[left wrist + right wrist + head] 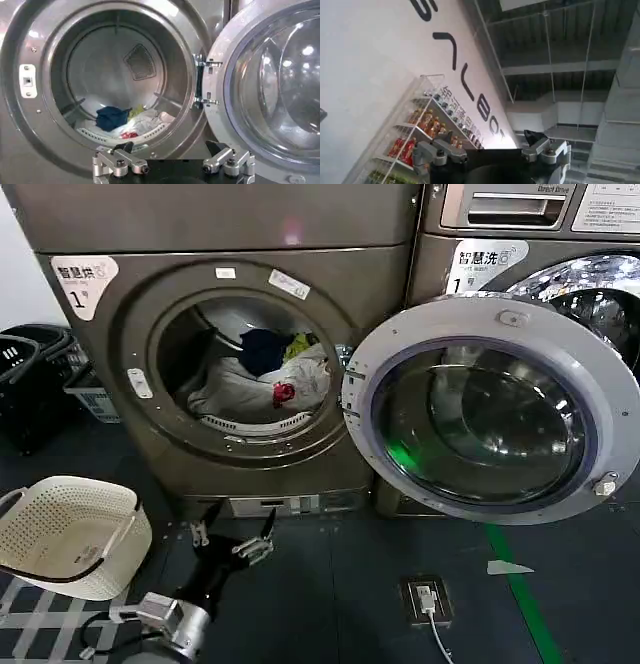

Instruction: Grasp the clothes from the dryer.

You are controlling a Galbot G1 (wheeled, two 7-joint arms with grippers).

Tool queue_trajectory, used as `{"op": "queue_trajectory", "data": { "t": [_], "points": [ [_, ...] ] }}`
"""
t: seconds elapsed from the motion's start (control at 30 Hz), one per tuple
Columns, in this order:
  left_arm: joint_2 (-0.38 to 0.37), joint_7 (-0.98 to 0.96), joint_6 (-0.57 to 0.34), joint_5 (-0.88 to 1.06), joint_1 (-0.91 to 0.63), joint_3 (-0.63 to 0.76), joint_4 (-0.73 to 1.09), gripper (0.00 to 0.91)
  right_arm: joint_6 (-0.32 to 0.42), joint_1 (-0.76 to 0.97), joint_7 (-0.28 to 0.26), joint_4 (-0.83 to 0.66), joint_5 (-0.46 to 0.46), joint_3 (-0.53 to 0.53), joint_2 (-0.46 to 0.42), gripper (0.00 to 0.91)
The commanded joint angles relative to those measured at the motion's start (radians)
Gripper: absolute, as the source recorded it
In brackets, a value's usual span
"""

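The dryer (120,244), bronze-grey with a label marked 1, stands with its round port open. The clothes lie low in the drum: a pale grey-white garment (240,389) with a red patch, a dark navy one (262,350) and a yellow-green one (300,344). My left gripper (232,534) hangs open and empty in front of the dryer's base, below the port. In the left wrist view its fingers (124,148) frame the port, with the navy garment (111,117) and the pale one (146,122) well beyond them. My right gripper (487,142) is open, aimed up at a wall and ceiling.
The round glass door (495,409) is swung wide to the right, across a second machine (560,264). A cream perforated basket (70,534) sits on the floor at the left, with black baskets (35,374) behind it. A floor socket (426,599) and a green line (515,584) mark the right floor.
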Motion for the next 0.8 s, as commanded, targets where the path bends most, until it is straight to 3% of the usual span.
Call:
{"op": "queue_trajectory", "data": {
  "t": [0.03, 0.8],
  "points": [
    [0.000, -0.009, -0.003, 0.012, 0.001, 0.000, -0.004, 0.907, 0.015, -0.003, 0.003, -0.006, 0.002, 0.004, 0.001, 0.907],
    [-0.007, -0.070, 0.004, -0.036, -0.016, -0.028, -0.028, 0.907, 0.040, 0.005, 0.013, -0.019, 0.006, 0.005, -0.003, 0.907]
  ]
}}
